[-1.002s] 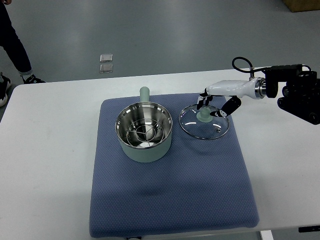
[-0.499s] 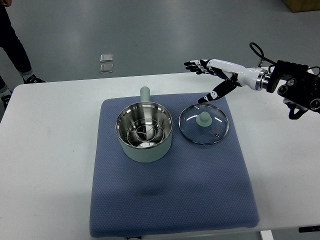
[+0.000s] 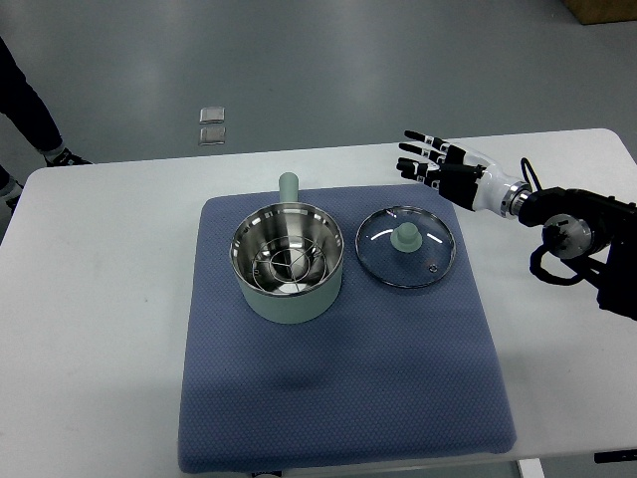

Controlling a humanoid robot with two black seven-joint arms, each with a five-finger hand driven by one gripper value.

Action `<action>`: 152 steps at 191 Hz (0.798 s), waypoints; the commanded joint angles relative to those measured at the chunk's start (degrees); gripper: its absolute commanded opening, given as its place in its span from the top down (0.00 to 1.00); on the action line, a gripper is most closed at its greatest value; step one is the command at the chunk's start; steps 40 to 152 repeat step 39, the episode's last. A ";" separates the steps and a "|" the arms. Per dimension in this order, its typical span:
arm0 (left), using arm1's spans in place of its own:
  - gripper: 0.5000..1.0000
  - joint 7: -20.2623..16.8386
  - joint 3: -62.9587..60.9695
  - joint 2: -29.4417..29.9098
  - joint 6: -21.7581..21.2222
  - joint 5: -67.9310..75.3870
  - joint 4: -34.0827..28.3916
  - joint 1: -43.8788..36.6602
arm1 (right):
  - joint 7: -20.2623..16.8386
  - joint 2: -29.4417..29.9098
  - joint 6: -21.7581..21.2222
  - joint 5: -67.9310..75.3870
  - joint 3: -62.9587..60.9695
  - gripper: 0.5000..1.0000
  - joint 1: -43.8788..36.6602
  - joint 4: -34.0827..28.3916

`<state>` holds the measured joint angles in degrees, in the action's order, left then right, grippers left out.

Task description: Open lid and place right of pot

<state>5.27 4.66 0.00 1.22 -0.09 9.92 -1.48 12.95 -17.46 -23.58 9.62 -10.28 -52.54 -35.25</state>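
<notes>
Pot [image 3: 288,263]: stands open near the middle of the blue mat [image 3: 338,398], a wire rack visible inside, its pale green handle pointing away from the robot.
Lid [image 3: 406,246]: lies flat on the mat just to the right of the pot, knob up, apart from the pot's rim.
Right robot hand [image 3: 438,161]: released, fingers spread and holding nothing, poised beyond the lid's far right edge and clear of it.
Left arm: not in view.
Step in hand: judged from how things lie, the lid is placed and the hand needs only to clear away.
Doing it well: draw the hand up and out to the right, keeping the fingers off the knob and the glass so the lid is not nudged toward the pot or off the mat.
Surface [image 3: 100,299]: white, with the mat covering its middle; no other items on it.
Room: grey floor beyond the surface, two small square plates [image 3: 211,125] set in it, and a person's leg and shoe [image 3: 40,124] at the upper left.
</notes>
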 commanded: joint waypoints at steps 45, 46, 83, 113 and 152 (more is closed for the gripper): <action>0.00 0.00 0.00 0.00 0.01 0.00 0.01 -0.02 | -0.12 0.58 -0.42 -0.39 -7.21 0.12 2.79 0.18; 0.00 0.00 0.00 0.00 0.01 0.00 0.01 -0.02 | -0.12 0.58 -0.42 -0.39 -7.21 0.12 2.79 0.18; 0.00 0.00 0.00 0.00 0.01 0.00 0.01 -0.02 | -0.12 0.58 -0.42 -0.39 -7.21 0.12 2.79 0.18; 0.00 0.00 0.00 0.00 0.01 0.00 0.01 -0.02 | -0.12 0.58 -0.42 -0.39 -7.21 0.12 2.79 0.18; 0.00 0.00 0.00 0.00 0.01 0.00 0.01 -0.02 | -0.12 0.58 -0.42 -0.39 -7.21 0.12 2.79 0.18</action>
